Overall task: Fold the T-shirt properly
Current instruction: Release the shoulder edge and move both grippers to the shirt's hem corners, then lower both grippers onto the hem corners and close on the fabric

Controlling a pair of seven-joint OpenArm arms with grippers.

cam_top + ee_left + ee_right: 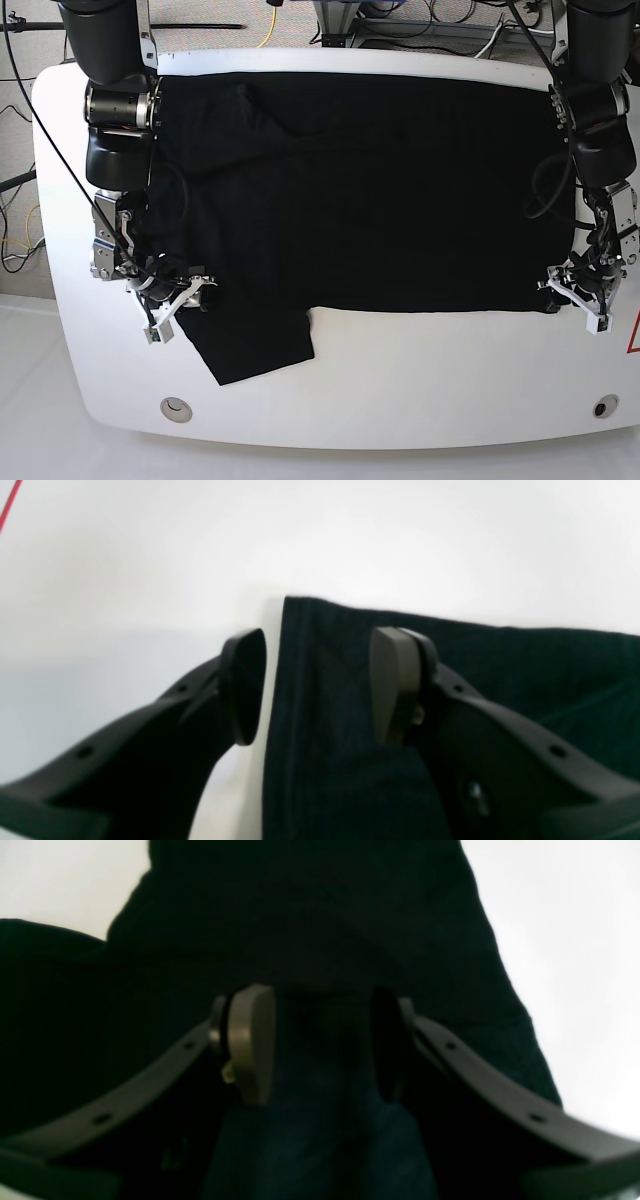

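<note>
2 grippers are set at opposite ends of the T-shirt (370, 190), spread lengthwise across the table (400, 400): left gripper (317, 685) parted astride its corner, right gripper (325, 1045) parted over its sleeve, nothing clamped.

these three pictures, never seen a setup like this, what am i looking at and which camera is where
It is a robot with two arms working over a white table. The base view looks down from above. The other two pictures come from small cameras mounted on each wrist, looking out past the gripper's two fingers.

A large black T-shirt lies spread on the table, plain side up, with one sleeve sticking out at the near edge.

The left gripper, on the right in the overhead picture, is open with the shirt's corner edge between its fingers, one finger over bare table. The right gripper, on the left in the overhead picture, is open over the cloth by that sleeve. Neither has closed on the shirt.
</note>
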